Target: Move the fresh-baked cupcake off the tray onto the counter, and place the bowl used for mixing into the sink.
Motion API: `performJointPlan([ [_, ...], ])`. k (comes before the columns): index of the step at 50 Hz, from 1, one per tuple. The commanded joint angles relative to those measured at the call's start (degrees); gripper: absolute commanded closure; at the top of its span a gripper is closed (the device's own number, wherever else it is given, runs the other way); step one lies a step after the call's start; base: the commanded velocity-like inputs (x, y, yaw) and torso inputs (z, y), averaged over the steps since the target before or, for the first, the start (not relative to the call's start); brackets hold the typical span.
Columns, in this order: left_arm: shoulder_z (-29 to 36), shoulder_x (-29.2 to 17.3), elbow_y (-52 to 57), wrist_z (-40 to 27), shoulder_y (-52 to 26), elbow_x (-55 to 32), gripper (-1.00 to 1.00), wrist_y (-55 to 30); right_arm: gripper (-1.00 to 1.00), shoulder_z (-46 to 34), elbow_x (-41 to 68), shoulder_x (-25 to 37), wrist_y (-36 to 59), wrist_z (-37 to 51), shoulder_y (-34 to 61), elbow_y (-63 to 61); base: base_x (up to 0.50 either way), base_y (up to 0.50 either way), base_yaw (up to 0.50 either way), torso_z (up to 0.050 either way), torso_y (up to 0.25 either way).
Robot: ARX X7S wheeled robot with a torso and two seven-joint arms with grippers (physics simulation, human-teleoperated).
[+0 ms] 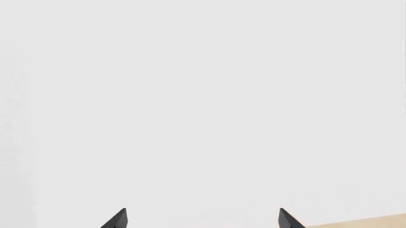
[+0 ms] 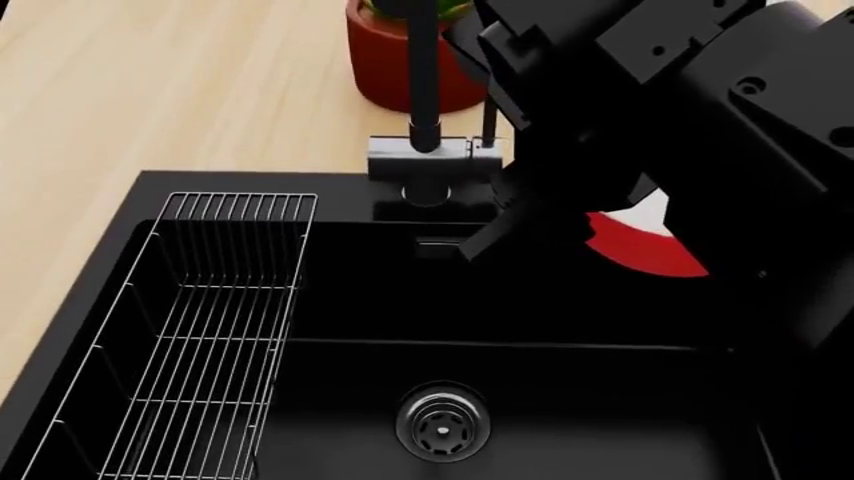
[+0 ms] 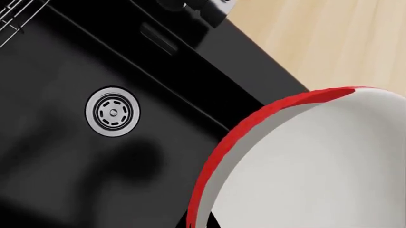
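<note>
Right arm extended; left gripper jaws apart.

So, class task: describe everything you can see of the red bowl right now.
The bowl is round, glossy red outside and plain white inside, apparently empty. It hangs tilted above the black sink, near its right side, mostly hidden behind the right arm in the head view. The right hand's grip on its rim is just visible at the bottom of the right wrist view.

Red-and-white bowl, black sink, pale wood-grain counter, red plant pot.
</note>
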Motion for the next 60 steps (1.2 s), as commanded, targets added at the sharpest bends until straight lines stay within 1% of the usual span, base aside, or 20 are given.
performJointPlan([
  [1, -3.27, -0.05, 0.05, 0.29, 0.11, 2.44, -1.0, 0.94, 1.0, -5.96, 2.34, 0.22, -0.21, 0.59, 0.65, 0.24, 0.0, 0.0, 0.0, 0.0, 0.0],
  [5, -5.0, -0.03, 0.05, 0.43, 0.09, 3.88, -1.0, 0.33, 1.0, -6.23, 2.02, -0.1, -0.31, 0.01, 0.62, 0.6, 0.0, 0.0, 0.0, 0.0, 0.003],
  [6, -5.21, -0.04, 0.04, -0.59, -0.08, 4.5, -1.0, -2.54, 1.0, -6.1, 2.1, -0.09, -0.38, -0.03, 0.63, 0.81, 0.0, 0.0, 0.0, 0.0, 0.0],
  [8, -6.35, -0.03, 0.04, -0.14, -0.08, 5.28, -1.0, -3.34, 1.0, -6.01, 2.2, 0.2, -0.47, 0.16, 0.43, 0.4, 0.0, 0.0, 0.0, 0.0, 0.0],
  [11, -8.59, -0.05, 0.04, 0.35, 0.07, 6.13, -1.0, -2.21, 1.0, -5.89, 2.31, 0.36, -0.7, 0.43, -0.19, 0.41, 0.0, 0.0, 0.0, 0.0, 0.0],
  [15, -9.56, -0.03, 0.05, 0.25, 0.19, 7.16, -1.0, -2.39, 1.0, -5.6, 2.69, 0.62, -0.66, 1.04, -0.76, 0.32, 0.0, 0.0, 0.0, 0.0, 0.0],
  [22, -8.9, -0.01, 0.06, -0.12, 0.09, 6.71, -1.0, -2.57, 1.0, -4.74, 3.56, 1.13, -0.55, 2.03, -0.82, 0.05, 0.0, 0.0, 0.0, 0.0, 0.001],
  [39, -8.39, -0.02, 0.06, -0.55, 0.07, 6.26, -1.0, -2.49, 1.0, -4.18, 4.38, 2.0, -0.25, 4.06, -1.33, -1.43, 0.34, 0.0, 0.0, 0.0, 0.001],
  [51, -8.09, -0.02, 0.05, -0.47, 0.08, 5.95, -1.0, -2.43, 1.0, -4.85, 4.52, 1.66, 1.74, 3.42, -0.17, -1.36, 0.0, 0.0, 0.0, 0.001, 0.002],
  [60, -7.72, -0.02, 0.06, -0.46, 0.05, 5.92, -1.0, -2.35, 1.0, -3.73, 7.08, 3.09, 3.21, 6.21, -2.27, -2.04, 0.0, 0.0, 0.0, 0.0, 0.0],
])
